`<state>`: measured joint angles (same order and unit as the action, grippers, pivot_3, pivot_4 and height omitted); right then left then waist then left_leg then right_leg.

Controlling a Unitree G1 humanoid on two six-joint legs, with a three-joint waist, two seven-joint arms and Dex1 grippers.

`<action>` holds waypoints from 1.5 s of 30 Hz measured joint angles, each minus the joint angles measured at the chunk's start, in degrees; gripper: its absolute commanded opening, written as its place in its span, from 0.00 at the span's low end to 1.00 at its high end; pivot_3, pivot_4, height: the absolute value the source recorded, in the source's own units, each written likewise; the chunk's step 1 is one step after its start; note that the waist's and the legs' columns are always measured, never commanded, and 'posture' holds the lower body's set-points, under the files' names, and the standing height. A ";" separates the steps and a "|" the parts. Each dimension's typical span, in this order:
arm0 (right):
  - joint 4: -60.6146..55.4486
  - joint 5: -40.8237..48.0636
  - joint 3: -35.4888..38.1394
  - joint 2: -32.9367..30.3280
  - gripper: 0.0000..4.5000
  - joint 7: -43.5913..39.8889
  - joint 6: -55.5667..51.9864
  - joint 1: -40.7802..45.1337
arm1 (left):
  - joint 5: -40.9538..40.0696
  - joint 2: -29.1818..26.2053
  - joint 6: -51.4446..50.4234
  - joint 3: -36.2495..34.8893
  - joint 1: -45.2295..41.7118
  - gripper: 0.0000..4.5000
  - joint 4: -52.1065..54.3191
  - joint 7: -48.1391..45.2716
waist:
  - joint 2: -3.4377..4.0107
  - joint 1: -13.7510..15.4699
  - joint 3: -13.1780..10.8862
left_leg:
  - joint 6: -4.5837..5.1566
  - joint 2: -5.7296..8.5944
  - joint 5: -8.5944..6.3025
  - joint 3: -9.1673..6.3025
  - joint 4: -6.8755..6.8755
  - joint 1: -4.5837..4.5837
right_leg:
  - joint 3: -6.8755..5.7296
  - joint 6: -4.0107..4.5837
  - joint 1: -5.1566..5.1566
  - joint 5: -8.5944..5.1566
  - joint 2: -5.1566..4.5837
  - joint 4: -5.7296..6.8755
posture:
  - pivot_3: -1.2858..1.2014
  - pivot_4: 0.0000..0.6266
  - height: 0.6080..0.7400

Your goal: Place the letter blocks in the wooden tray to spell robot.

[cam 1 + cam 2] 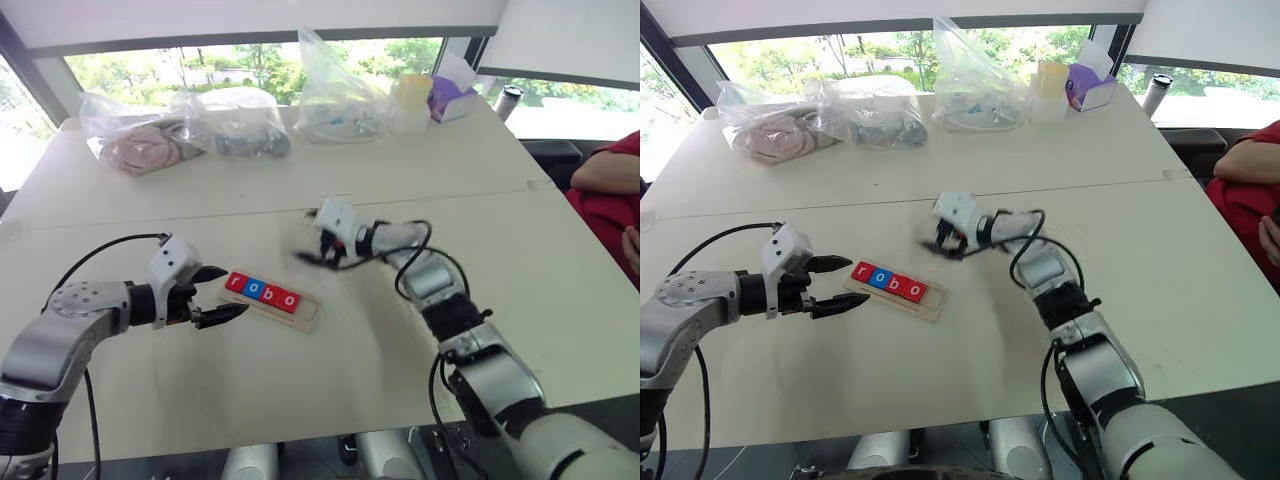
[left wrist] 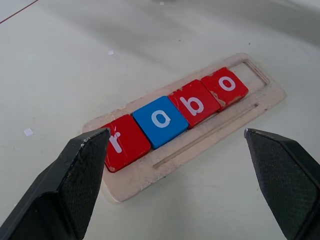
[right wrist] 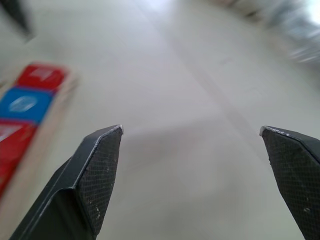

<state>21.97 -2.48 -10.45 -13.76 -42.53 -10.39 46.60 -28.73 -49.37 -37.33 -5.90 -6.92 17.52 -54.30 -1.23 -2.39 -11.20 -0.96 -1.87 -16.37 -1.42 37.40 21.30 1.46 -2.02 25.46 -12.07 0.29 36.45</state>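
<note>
I find the counter (image 1: 330,340) carrying the wooden tray (image 2: 260,97) at lower centre-left of the head views, with four letter blocks (image 2: 161,118) seated in its recess reading r, o, b, o. The slot at the tray's far end is vacant, so I judge the step in hand to be fetching the last tile, the t.

My left hand (image 1: 212,296) sits just beside the tray's r end, fingers spread wide and empty. My right hand (image 1: 943,243) hangs mid-frame above the counter, apart from the tray, fingers likewise spread wide with nothing between them.

The next move calls for locating the t, gripping it by its edges and setting it flat after the second o.

I cannot find the t tile on the counter. Plastic bags (image 1: 180,130) lie along the upper edge; their contents are indistinct. The right hand is motion-blurred.
</note>
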 measured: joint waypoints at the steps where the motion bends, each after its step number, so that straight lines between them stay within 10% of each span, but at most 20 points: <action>1: -1.76 0.67 1.71 -0.38 0.99 1.42 -2.30 -0.17 | -0.11 0.05 -0.06 -0.01 0.41 1.00 0.41 0.11 | 0.00 0.07 0.00 | 0.00 0.00 0.00 -0.01 -0.03 0.02 | 0.00 0.00 0.00 0.00 -0.01 -0.02 | 0.52 0.24 1.00; 11: -29.35 5.19 12.51 -5.38 0.99 13.09 -30.81 -21.03 | -13.29 2.17 -9.05 -3.34 -7.06 1.00 8.02 1.38 | 0.03 0.88 0.00 | 0.00 0.04 0.00 0.03 -0.04 -0.02 | 0.03 0.00 -0.03 -0.01 0.00 -0.10 | 0.52 0.24 1.00; 24: -32.80 3.86 12.23 5.52 0.99 30.96 -45.83 -21.01 | -10.29 2.51 -8.32 -0.11 -8.53 1.00 3.91 1.80 | 0.05 -0.75 0.02 | -0.03 0.01 0.03 -0.21 -0.07 -0.08 | 0.16 0.10 0.03 -0.04 0.33 -0.02 | 0.52 0.24 1.00; 32: -28.28 3.31 11.40 6.41 0.26 34.88 -41.39 -20.65 | -9.12 2.55 -7.68 -0.02 -6.79 1.00 3.89 2.26 | 0.03 -0.41 0.03 | -0.03 0.03 0.03 -0.18 -0.07 -0.06 | 0.17 0.12 0.02 -0.06 0.28 -0.12 | 0.52 0.24 1.00; 39: -30.90 2.61 9.45 5.42 0.26 35.69 -43.55 -21.14 | -7.66 3.43 -6.02 0.91 -5.55 1.00 3.89 2.57 | 0.04 -0.20 0.03 | -0.03 0.03 0.03 -0.18 -0.08 -0.05 | 0.17 0.13 0.04 -0.06 0.29 -0.11 | 0.52 0.24 1.00; 45: -56.97 4.44 10.80 8.73 0.26 37.07 -67.64 -26.08 | -5.16 2.14 -4.04 2.42 -5.29 1.00 0.93 0.45 | 0.06 -0.01 0.03 | -0.03 0.01 0.03 -0.31 -0.17 0.05 | 0.03 0.04 0.16 -0.04 0.28 -0.09 | 0.52 0.24 1.00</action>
<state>-35.00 1.97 0.35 -5.03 -5.47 -78.04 20.52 -33.89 -47.22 -41.38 -3.49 -12.21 18.45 -53.86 -1.17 -2.41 -11.17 -0.99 -1.87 -16.34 -1.73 37.24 21.35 1.49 -1.99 25.61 -12.12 0.57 36.36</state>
